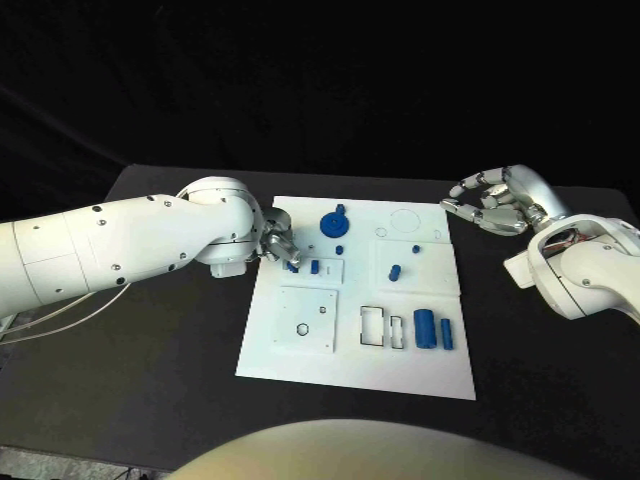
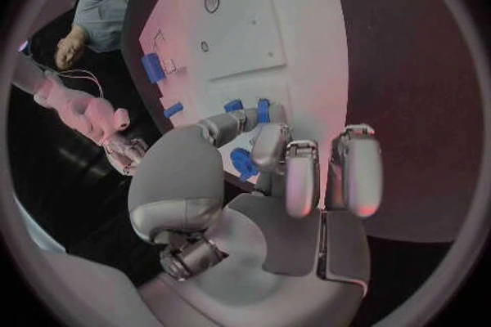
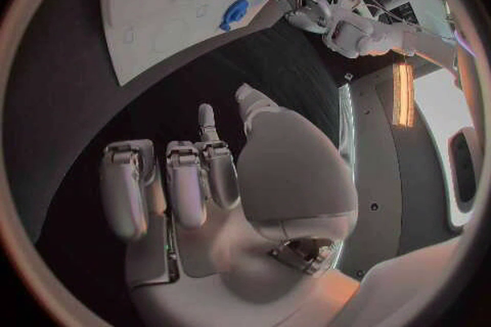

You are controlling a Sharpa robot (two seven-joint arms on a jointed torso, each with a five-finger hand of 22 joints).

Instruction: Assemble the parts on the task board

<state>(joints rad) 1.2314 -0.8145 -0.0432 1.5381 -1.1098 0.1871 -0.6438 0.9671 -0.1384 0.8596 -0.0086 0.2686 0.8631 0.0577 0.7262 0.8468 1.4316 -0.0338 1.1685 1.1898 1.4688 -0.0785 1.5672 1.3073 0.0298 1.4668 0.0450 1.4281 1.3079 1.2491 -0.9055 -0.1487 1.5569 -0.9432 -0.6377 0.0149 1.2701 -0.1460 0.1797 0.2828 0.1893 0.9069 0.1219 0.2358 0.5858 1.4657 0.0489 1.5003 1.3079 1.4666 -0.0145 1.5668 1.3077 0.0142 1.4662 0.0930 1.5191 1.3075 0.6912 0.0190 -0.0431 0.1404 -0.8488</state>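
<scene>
Left hand [image 1: 276, 247] at task board [image 1: 299, 365] left edge, fingers [image 2: 268, 149] pinching small blue part [image 2: 242, 163] just above board. You keep pinch firm, align part upright over its slot, lower slowly. Right hand [image 1: 496, 201] hovers over counter [image 1: 551, 400], fingers curled, holding nothing; keep it away.

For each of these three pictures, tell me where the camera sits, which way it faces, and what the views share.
Head view: on the robot's head, looking down at the task board; both arms enter.
Left wrist view: behind the left hand, facing the board and blue parts.
Right wrist view: behind the right hand, off the board's edge.
Shared: all show the white board; the right wrist view also catches the left hand.
</scene>
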